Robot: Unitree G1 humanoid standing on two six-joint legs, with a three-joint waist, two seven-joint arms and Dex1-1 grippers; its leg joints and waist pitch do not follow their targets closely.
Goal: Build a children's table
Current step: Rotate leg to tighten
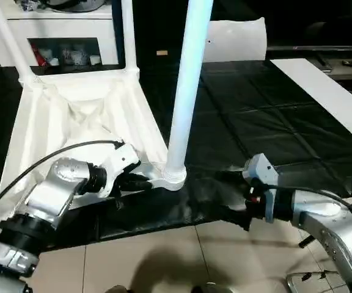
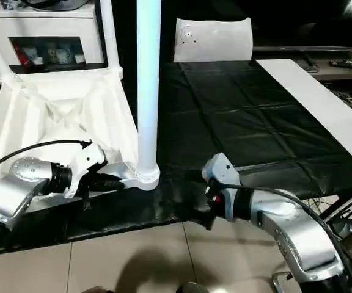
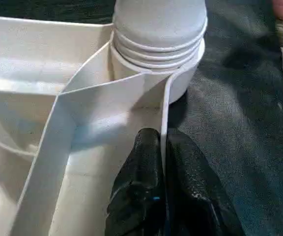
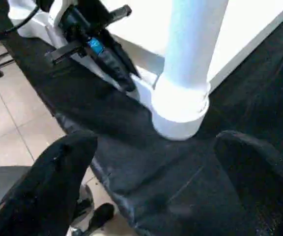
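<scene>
Black mat [image 1: 255,122] is covering the work surface above beige floor tiles [image 1: 164,256], with a white shelf unit [image 1: 60,30] standing at 11 o'clock and a flat white board [image 1: 329,97] lying at 2 o'clock. Upturned table top [image 1: 72,116] is lying at 9 o'clock, one leg [image 1: 185,91] standing upright in its near corner socket [image 1: 173,177]. Left gripper [image 3: 162,162] is pinching the rim wall beside that socket; right gripper [image 4: 156,172] is hanging spread wide at 3 o'clock of the socket, apart from it.
</scene>
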